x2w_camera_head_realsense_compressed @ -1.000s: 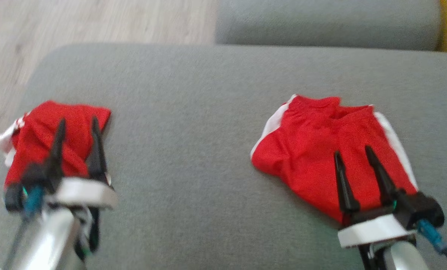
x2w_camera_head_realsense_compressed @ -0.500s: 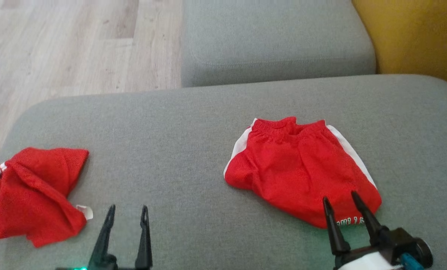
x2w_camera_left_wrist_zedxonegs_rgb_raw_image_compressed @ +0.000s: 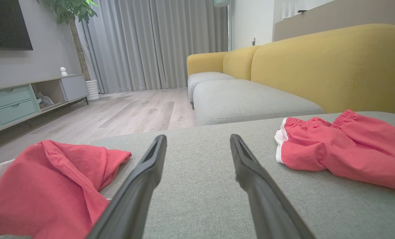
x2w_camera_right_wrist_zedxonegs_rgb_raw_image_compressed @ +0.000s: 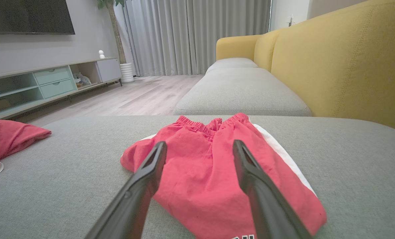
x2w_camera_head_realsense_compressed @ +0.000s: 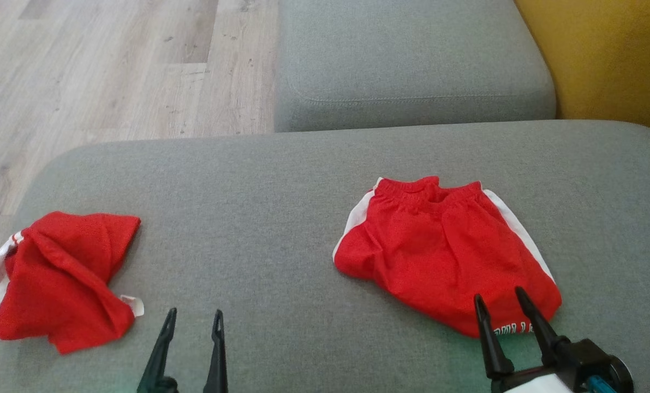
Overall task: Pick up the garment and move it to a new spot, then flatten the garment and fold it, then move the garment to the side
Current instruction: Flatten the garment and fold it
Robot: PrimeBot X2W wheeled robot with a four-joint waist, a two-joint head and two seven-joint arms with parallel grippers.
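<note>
Two-armed robot over a grey seat cushion (x2w_camera_head_realsense_compressed: 281, 218). The left gripper (x2w_camera_head_realsense_compressed: 195, 312) hangs low over bare cushion, its two dark fingers (x2w_camera_head_realsense_compressed: 159, 355) spread apart with nothing between them. A crumpled red garment (x2w_camera_head_realsense_compressed: 63, 278) lies to this gripper's left, near but apart from it, with a white label (x2w_camera_head_realsense_compressed: 133, 305) at the edge closest to the fingers. The right gripper (x2w_camera_head_realsense_compressed: 499, 295) is likewise spread and empty. Its fingertips lie over the near hem of the folded red shorts (x2w_camera_head_realsense_compressed: 439, 251), which stretch forward from the tips. The waistband (x2w_camera_head_realsense_compressed: 428, 188) is at the far end and white lettering (x2w_camera_head_realsense_compressed: 513, 329) shows between the fingers. Whether the tips touch the cloth cannot be told. Beyond both grippers lies a second grey cushion (x2w_camera_head_realsense_compressed: 412, 54), with wood floor (x2w_camera_head_realsense_compressed: 112, 65) ahead to the left and a yellow backrest (x2w_camera_head_realsense_compressed: 603, 54) ahead to the right.
</note>
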